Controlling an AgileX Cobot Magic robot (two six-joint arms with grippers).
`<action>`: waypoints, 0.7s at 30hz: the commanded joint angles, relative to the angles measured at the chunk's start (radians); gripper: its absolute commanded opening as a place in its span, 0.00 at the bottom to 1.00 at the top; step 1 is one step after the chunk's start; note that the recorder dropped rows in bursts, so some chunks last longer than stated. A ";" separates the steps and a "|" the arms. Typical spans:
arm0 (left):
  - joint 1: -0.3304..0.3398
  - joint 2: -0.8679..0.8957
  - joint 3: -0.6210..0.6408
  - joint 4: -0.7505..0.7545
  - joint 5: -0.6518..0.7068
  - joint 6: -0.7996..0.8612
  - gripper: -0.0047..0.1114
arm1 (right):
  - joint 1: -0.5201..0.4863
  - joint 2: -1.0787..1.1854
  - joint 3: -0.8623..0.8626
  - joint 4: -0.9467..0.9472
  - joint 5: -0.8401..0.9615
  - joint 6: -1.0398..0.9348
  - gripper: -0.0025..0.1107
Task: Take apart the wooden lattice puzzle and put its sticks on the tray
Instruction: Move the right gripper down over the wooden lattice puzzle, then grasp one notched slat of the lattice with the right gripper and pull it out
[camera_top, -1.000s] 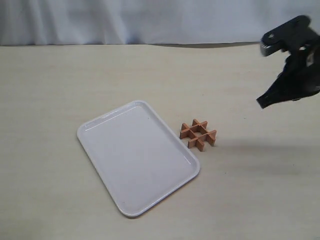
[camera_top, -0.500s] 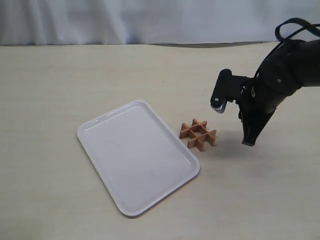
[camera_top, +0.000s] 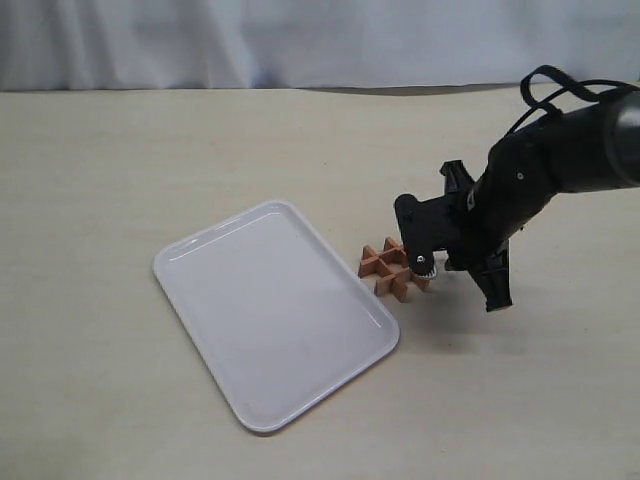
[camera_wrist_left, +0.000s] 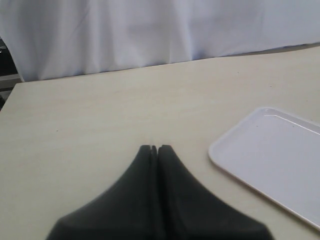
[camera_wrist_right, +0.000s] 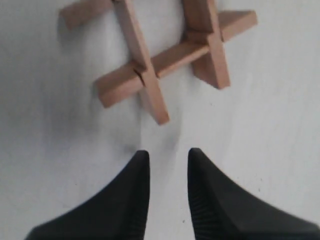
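Tabletop scene: the wooden lattice puzzle (camera_top: 390, 268) sat assembled on the pale surface (camera_top: 150, 160), just beside one long rim of the tray (camera_top: 270, 310) and not on it. In the exterior view a black part of the right arm hid the puzzle's end farthest from the tray. The right gripper (camera_wrist_right: 167, 154) hung just short of the puzzle, its fingers a little apart and gripping nothing; its wrist view cut off part of the puzzle. The left gripper (camera_wrist_left: 154, 148) lay outside the exterior view. Its wrist view showed fingers pressed together and only one end of the tray.
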 joint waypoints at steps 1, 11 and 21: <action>-0.008 -0.002 0.002 0.000 -0.017 0.000 0.04 | 0.019 0.032 -0.002 0.015 -0.074 -0.054 0.26; -0.008 -0.002 0.002 0.000 -0.017 0.000 0.04 | 0.025 0.034 -0.002 0.023 -0.079 -0.097 0.25; -0.008 -0.002 0.002 0.000 -0.017 0.000 0.04 | 0.065 0.034 -0.002 0.023 -0.056 -0.109 0.25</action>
